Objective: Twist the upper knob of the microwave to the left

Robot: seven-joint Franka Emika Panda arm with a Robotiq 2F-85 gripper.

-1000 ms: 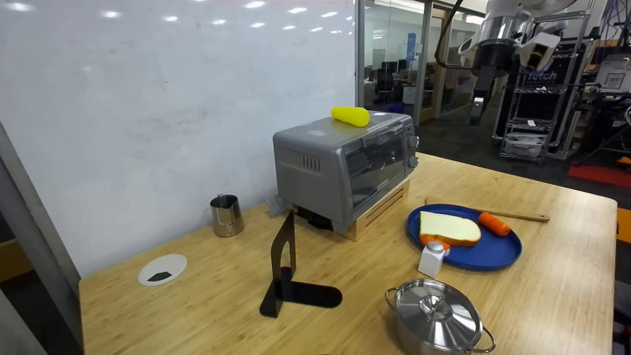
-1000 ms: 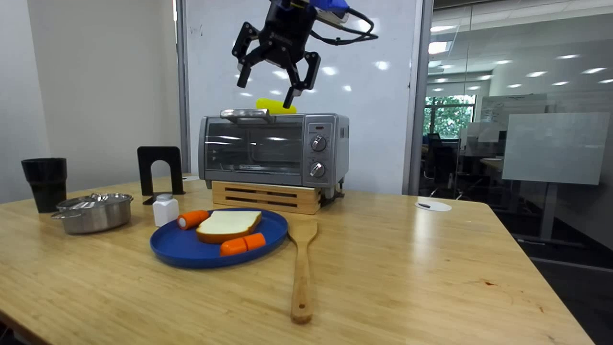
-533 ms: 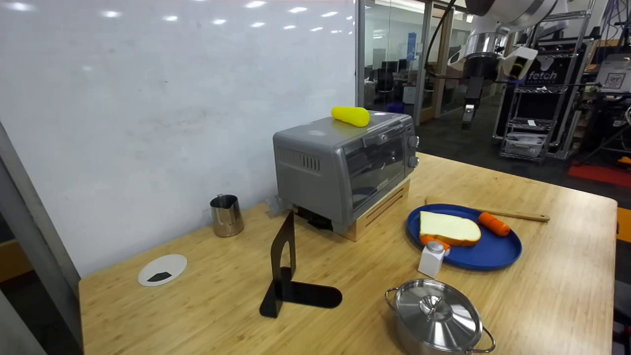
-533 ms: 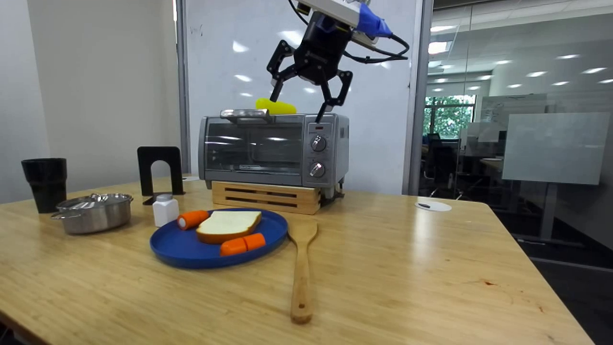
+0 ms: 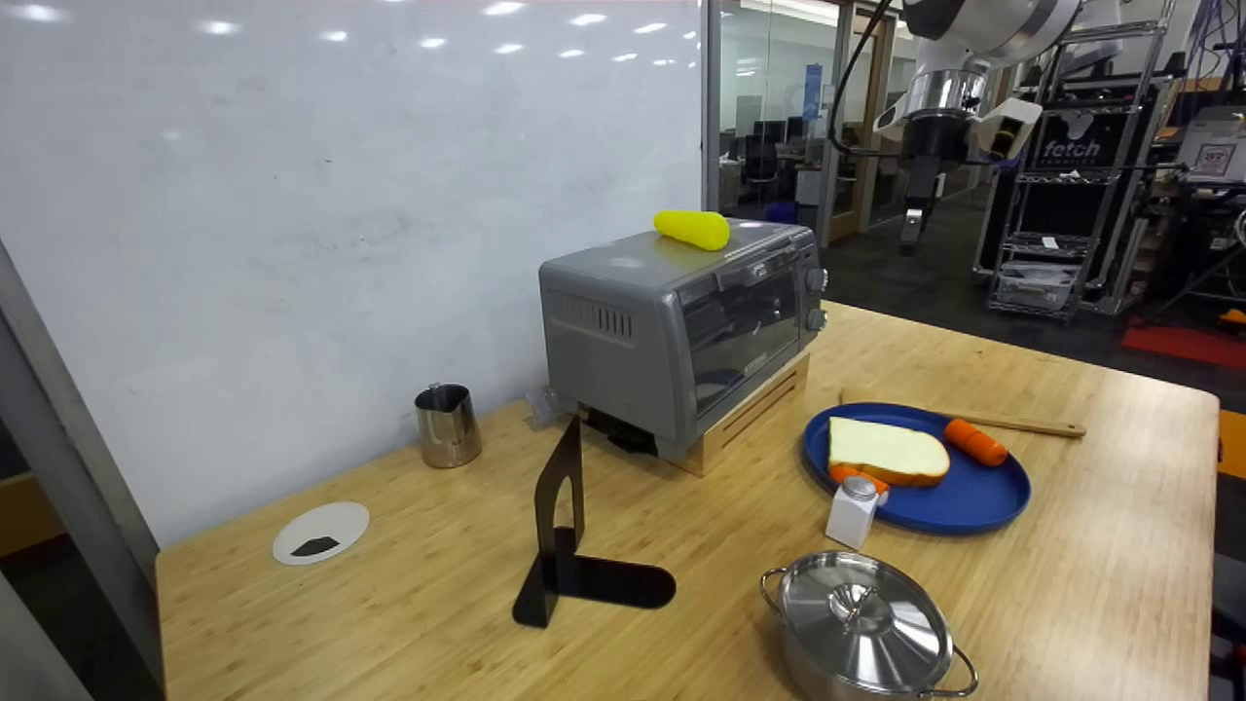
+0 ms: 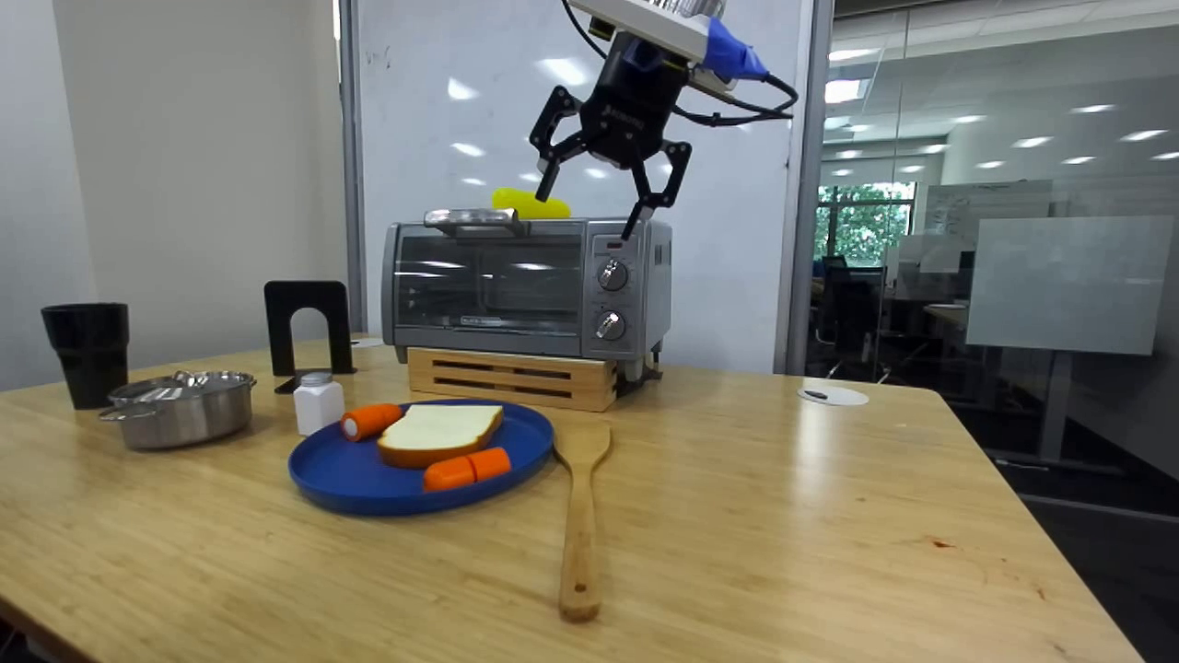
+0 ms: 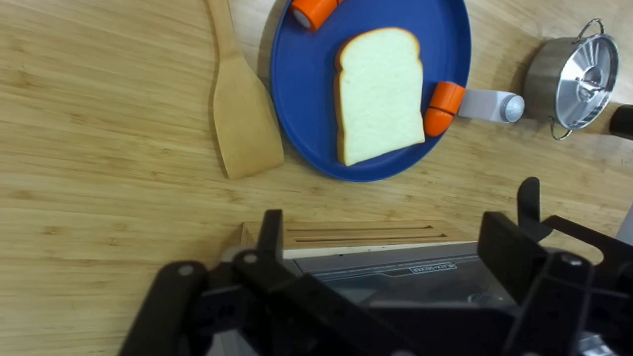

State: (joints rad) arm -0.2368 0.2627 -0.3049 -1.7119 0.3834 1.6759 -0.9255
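- As it should grasp the upper knob (image 6: 612,274), the Robotiq gripper (image 6: 585,217) hangs with fingers (image 7: 509,252) apart.
- Wooden stand (image 6: 511,378) lifts the toaster oven (image 6: 525,285), perhaps for reach.

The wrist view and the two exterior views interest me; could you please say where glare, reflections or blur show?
In both exterior views, bright reflections dot the whiteboard and the table has a pale sheen; in an exterior view, pale streaks show on the toaster oven door; in the wrist view, the gripper looks dark and slightly soft, the door's lettering legible.
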